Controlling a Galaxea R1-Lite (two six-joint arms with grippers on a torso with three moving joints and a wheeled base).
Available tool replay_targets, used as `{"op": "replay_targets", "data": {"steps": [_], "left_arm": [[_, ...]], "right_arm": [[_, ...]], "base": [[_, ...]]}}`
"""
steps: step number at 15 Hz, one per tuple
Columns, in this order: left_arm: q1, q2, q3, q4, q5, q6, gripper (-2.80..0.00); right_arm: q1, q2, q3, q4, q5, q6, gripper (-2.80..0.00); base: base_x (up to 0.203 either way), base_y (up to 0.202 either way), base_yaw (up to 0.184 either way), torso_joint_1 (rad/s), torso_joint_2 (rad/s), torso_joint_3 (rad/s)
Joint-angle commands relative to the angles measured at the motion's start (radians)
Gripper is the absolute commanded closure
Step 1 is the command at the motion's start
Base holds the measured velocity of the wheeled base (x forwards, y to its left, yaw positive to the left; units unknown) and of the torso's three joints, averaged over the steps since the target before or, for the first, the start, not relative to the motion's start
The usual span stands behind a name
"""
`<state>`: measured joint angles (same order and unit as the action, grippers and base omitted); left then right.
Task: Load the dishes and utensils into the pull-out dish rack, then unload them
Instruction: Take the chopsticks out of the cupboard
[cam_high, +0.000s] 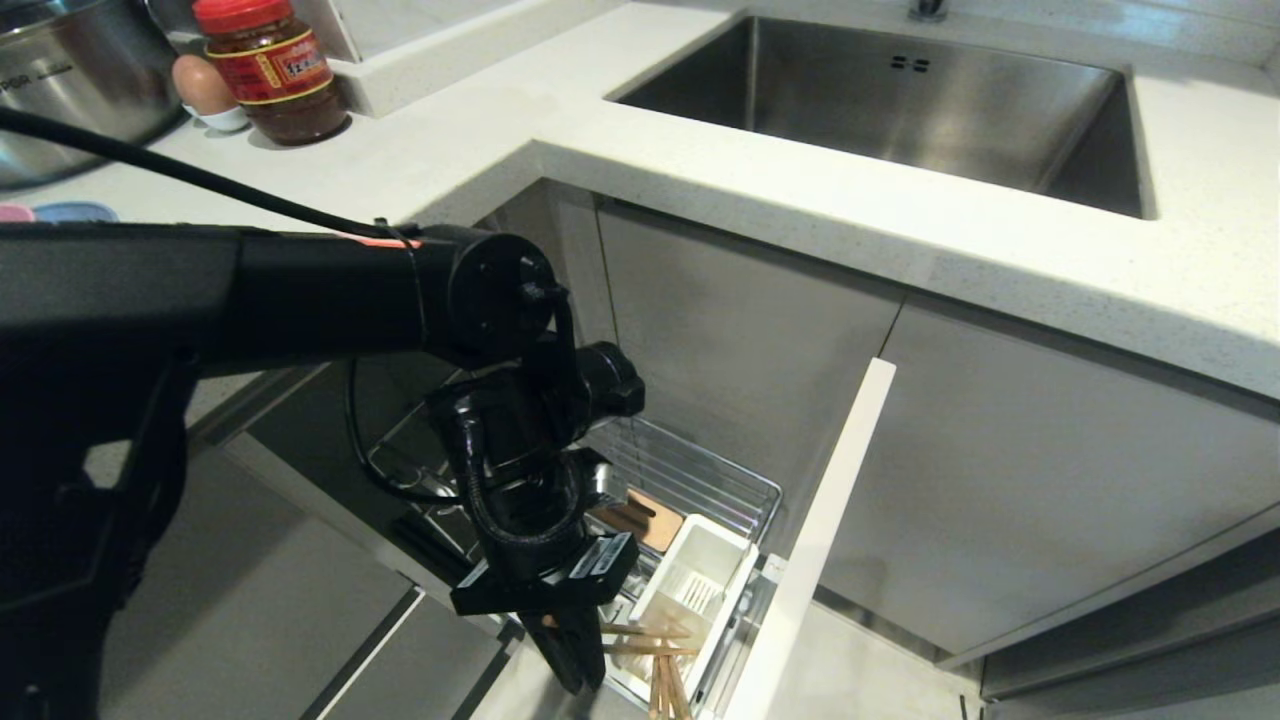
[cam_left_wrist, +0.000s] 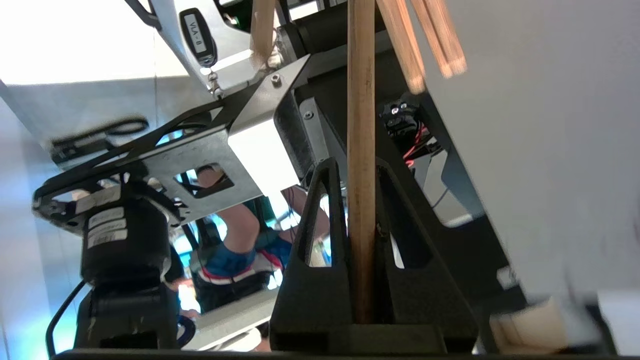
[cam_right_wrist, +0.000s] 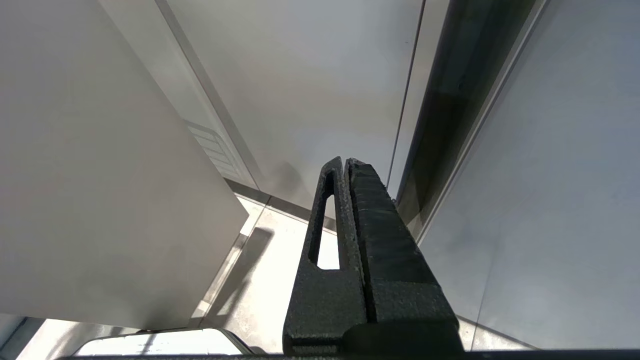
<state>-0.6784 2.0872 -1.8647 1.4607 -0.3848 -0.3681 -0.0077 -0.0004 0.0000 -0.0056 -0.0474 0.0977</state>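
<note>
My left gripper hangs over the front end of the pull-out dish rack, beside its white utensil cup. It is shut on a light wooden chopstick, which stands straight up between the black fingers. More chopstick ends cross just below the gripper, and others show as wooden tips. A light-blue plate and a pink bowl peek out on the counter at far left. The fork is out of view. My right gripper is shut on nothing, parked near grey cabinet fronts.
The rack's narrow white front panel juts out to the right of the gripper. Above are the counter edge and the steel sink. A steel pot, an egg and a red-lidded jar stand back left. A person shows behind my frame.
</note>
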Motion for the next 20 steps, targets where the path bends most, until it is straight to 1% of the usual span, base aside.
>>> {"op": "replay_targets", "data": {"steps": [1,4,9,11,12,16,18,20], "left_arm": [[-0.003,-0.085,0.001,0.028,0.016,-0.002,0.0],[-0.014,-0.158,-0.001,0.068,0.045,0.0,0.0],[-0.033,-0.301,-0.01,0.069,0.048,-0.003,0.0],[-0.037,-0.352,-0.042,0.069,0.059,-0.018,0.0],[-0.043,-0.385,-0.077,0.069,0.079,-0.03,0.0],[-0.064,-0.559,-0.089,0.068,0.155,-0.039,0.0],[-0.065,-0.644,-0.09,0.034,0.202,-0.043,0.0],[-0.061,-0.717,-0.09,-0.03,0.276,-0.044,0.0]], "right_arm": [[0.0,-0.004,0.0,-0.001,0.0,0.001,0.0],[0.0,-0.004,0.0,-0.001,0.0,0.001,0.0],[0.0,-0.004,0.0,-0.001,0.0,0.001,0.0],[0.0,-0.004,0.0,-0.001,0.0,0.001,0.0],[0.0,-0.004,0.0,-0.001,0.0,0.001,0.0],[0.0,-0.004,0.0,-0.001,0.0,0.001,0.0],[0.0,-0.004,0.0,-0.001,0.0,0.001,0.0],[0.0,-0.004,0.0,-0.001,0.0,0.001,0.0]], "base": [[0.0,0.0,0.0,0.0,0.0,0.0],[0.0,0.0,0.0,0.0,0.0,0.0],[0.0,0.0,0.0,0.0,0.0,0.0],[0.0,0.0,0.0,0.0,0.0,0.0],[0.0,0.0,0.0,0.0,0.0,0.0],[0.0,0.0,0.0,0.0,0.0,0.0],[0.0,0.0,0.0,0.0,0.0,0.0],[0.0,0.0,0.0,0.0,0.0,0.0]]}}
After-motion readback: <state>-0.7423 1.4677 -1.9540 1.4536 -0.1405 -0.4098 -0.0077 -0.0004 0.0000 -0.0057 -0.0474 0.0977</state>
